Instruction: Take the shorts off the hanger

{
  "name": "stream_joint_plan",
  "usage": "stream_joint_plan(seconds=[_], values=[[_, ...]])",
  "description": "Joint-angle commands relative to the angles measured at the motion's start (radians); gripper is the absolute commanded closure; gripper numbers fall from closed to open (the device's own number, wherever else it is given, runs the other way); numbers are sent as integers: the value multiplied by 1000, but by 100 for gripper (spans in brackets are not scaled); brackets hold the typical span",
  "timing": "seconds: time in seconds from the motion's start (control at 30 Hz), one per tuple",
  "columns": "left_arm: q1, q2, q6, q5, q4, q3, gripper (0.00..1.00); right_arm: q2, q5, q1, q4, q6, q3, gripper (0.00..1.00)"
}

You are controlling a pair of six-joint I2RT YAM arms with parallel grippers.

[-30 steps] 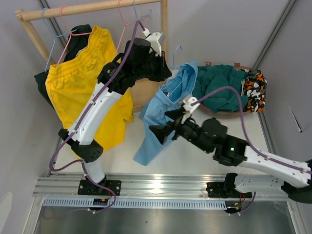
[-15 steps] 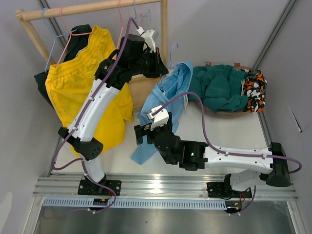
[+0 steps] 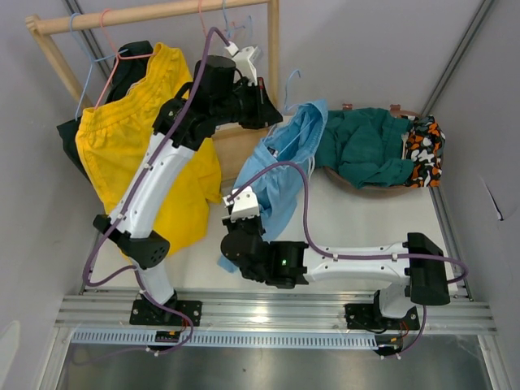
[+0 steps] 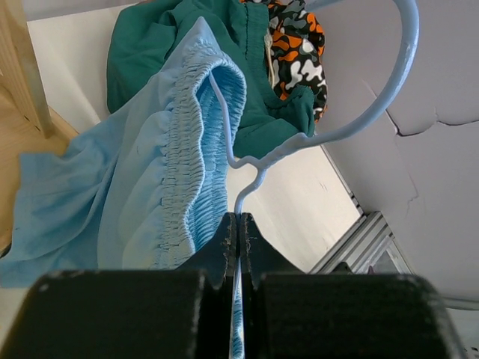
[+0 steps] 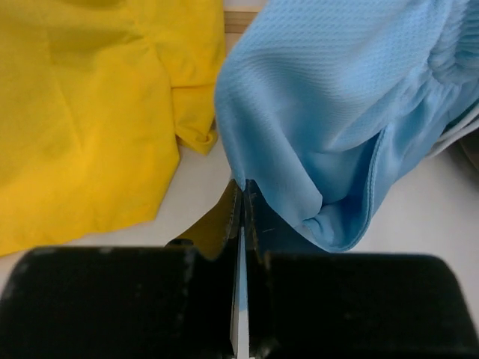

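Our left claw [image 4: 238, 220] is clamped on the hanger [image 4: 409, 45] wire. Our right claw [image 5: 241, 191] pinches the hem of the blue shorts [image 5: 337, 90], which hang from that hanger above the desk [image 3: 366, 223]. We judge a steady pull down and away best, with the hanger held firm so the fabric slides off without snagging.

The left gripper [image 4: 238, 228] has its jaws pressed together on the thin wire of a pale blue hanger [image 4: 410, 45], whose hook curls up above it. The light blue shorts [image 4: 150, 179] hang by their gathered waistband on one hanger arm. Beyond them lie the teal shorts [image 4: 157, 45] and the patterned shorts [image 4: 296, 56]. A wooden post [image 4: 19, 67] stands at the left, and a metal rail [image 4: 363, 239] borders one edge of the white table [image 4: 299, 202]
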Motion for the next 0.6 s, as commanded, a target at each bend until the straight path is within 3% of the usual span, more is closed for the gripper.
stream_joint_plan(seconds=[0.0,0.13,0.37,0.57], values=[[32,-84,-12,40,82,13,100,1,100,12,78,3,15,100],[53,-100,-12,42,112,-9,100,7,86,81,97,-7,13,100],[122,-54,-39,86,150,55,100,116,58,326,150,-18,41,100],[177,-14,-88,180,186,97,100,190,18,412,119,22,61,100]])
